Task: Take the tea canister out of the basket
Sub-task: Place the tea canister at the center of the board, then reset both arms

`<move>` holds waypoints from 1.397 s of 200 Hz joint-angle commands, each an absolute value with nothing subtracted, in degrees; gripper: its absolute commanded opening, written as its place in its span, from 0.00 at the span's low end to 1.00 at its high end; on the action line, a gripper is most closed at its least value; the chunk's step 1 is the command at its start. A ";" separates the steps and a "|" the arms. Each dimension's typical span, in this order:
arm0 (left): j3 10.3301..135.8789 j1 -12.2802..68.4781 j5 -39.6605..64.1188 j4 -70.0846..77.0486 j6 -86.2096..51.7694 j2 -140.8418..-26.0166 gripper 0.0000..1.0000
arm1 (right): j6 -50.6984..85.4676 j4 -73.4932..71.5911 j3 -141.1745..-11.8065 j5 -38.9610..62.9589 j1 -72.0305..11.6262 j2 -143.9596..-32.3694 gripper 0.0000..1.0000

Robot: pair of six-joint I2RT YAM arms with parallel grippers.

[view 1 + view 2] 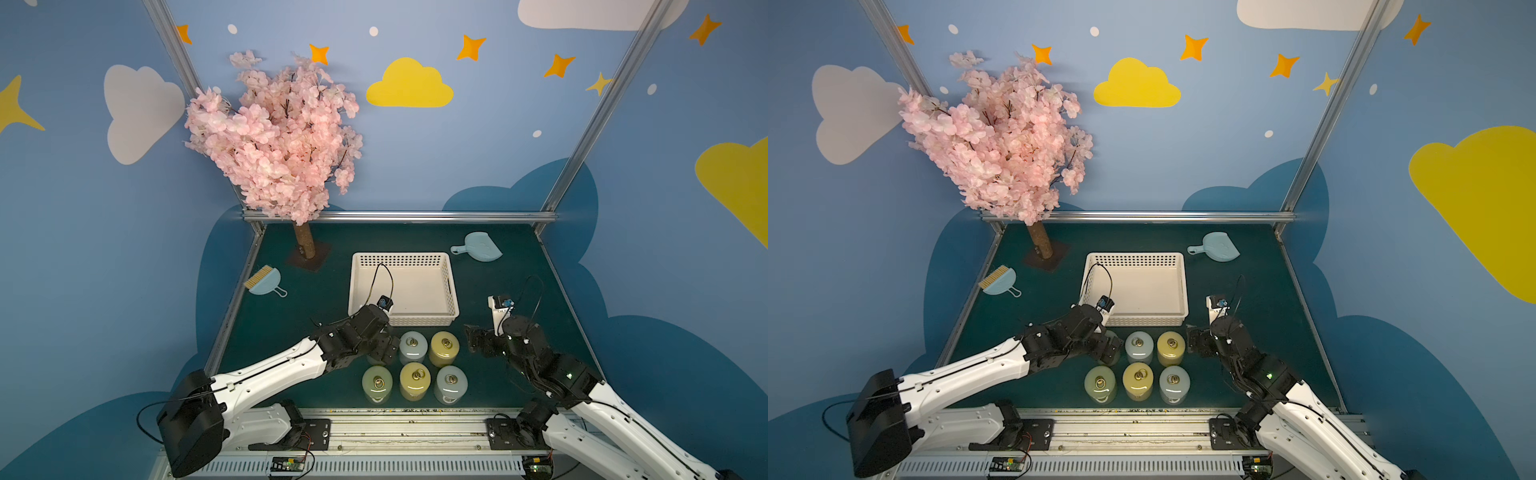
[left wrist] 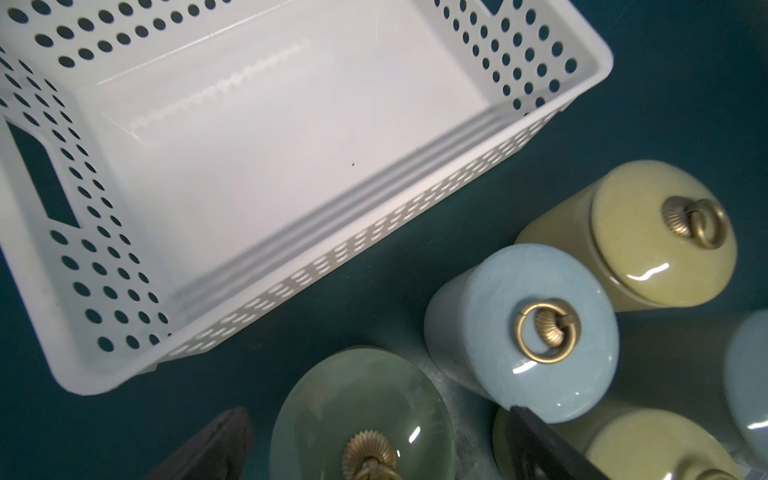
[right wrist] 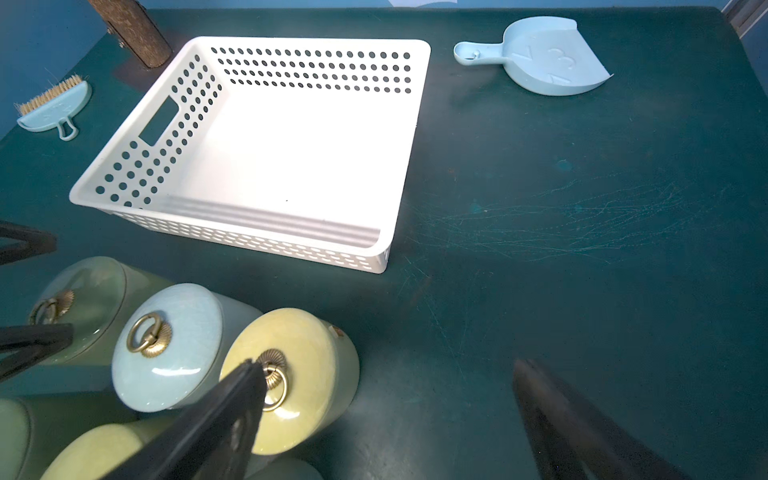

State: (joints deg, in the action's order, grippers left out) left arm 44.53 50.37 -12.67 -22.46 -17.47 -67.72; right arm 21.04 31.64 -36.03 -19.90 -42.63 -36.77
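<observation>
The white basket (image 1: 405,258) (image 1: 1142,286) holds nothing in both top views and in the wrist views (image 2: 291,145) (image 3: 291,158). Several tea canisters with brass ring lids stand on the table just in front of it. My left gripper (image 1: 384,351) (image 2: 376,419) is open over the back-left one, a pale green tea canister (image 2: 361,407) (image 3: 83,299). Its fingers stand apart on either side of it. My right gripper (image 1: 473,345) (image 3: 388,365) is open beside the back-right yellow canister (image 1: 444,348) (image 3: 299,365) and holds nothing.
A light blue canister (image 1: 412,348) stands between those two, and a green, a yellow and a blue one form the front row (image 1: 414,380). A blue dustpan (image 1: 478,246) lies back right, a hand brush (image 1: 264,281) at left, and a blossom tree (image 1: 305,245) back left.
</observation>
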 commanded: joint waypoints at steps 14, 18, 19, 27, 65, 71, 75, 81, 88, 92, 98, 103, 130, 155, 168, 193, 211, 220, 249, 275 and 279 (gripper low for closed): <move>45.97 50.43 -14.88 -24.62 -19.37 -64.80 1.00 | 20.72 31.92 -36.13 -19.49 -42.53 -37.12 0.99; 45.97 50.38 -15.32 -24.62 -19.71 -64.49 1.00 | 20.61 31.86 -36.12 -19.58 -42.46 -37.22 0.98; 45.97 50.41 -15.35 -24.66 -19.74 -64.37 1.00 | 20.59 31.88 -36.12 -19.59 -42.46 -37.24 0.99; 45.89 50.40 -16.30 -24.46 -20.31 -63.66 1.00 | 20.25 31.82 -36.18 -19.84 -42.47 -37.56 0.99; 45.64 48.50 -20.68 -23.39 -22.03 -60.75 1.00 | 19.31 32.17 -37.16 -22.48 -42.20 -39.94 0.99; 45.37 47.70 -20.29 -22.56 -21.95 -60.21 1.00 | 19.31 32.17 -37.47 -23.07 -41.97 -40.43 0.99; 45.13 46.90 -19.66 -21.92 -21.69 -59.79 1.00 | 19.25 32.17 -37.57 -23.11 -41.76 -40.64 0.99; 44.61 45.75 -19.04 -21.06 -21.44 -59.25 1.00 | 18.92 32.10 -37.80 -23.29 -41.43 -41.21 0.99; 44.06 44.58 -18.86 -20.12 -21.07 -58.47 1.00 | 18.36 32.13 -37.96 -23.04 -40.96 -41.84 0.99; 43.75 43.99 -18.89 -19.52 -20.78 -57.98 1.00 | 18.14 32.06 -38.22 -22.93 -40.56 -42.25 0.99; 43.26 43.02 -19.14 -18.71 -20.45 -57.35 1.00 | 17.56 32.08 -38.23 -22.59 -40.04 -42.89 0.99; 42.83 42.14 -19.24 -18.09 -20.08 -56.77 1.00 | 17.14 32.12 -38.23 -22.28 -39.55 -43.42 0.99; 39.93 36.88 -19.75 -14.26 -19.05 -53.42 1.00 | 15.04 31.09 -39.99 -21.20 -36.36 -45.67 0.99; 36.46 32.13 -20.94 -9.74 -17.66 -50.86 1.00 | 12.78 28.83 -39.56 -19.01 -32.89 -46.40 0.99; 34.13 30.18 -21.49 -5.99 -15.67 -50.07 1.00 | 11.86 27.66 -39.13 -18.19 -30.76 -46.41 0.98; 29.98 27.93 -23.84 1.55 -11.59 -49.58 1.00 | 11.17 25.41 -38.85 -16.64 -26.05 -46.41 0.99; 28.49 25.97 -24.68 4.78 -10.54 -49.33 1.00 | 11.16 23.65 -36.85 -14.28 -22.28 -46.49 0.98; 27.61 24.98 -24.19 6.79 -9.31 -49.39 1.00 | 11.37 22.49 -36.28 -13.29 -20.49 -46.58 0.99; 24.99 23.01 -24.41 14.37 -2.64 -49.89 1.00 | 11.95 18.49 -34.33 -10.07 -15.24 -46.67 0.98; 24.79 20.29 -22.56 16.70 -0.78 -51.97 1.00 | 12.64 15.98 -33.40 -8.44 -11.79 -46.44 0.99; 24.76 19.68 -21.84 17.02 -0.49 -52.47 1.00 | 12.80 15.64 -33.33 -8.29 -11.35 -46.41 0.99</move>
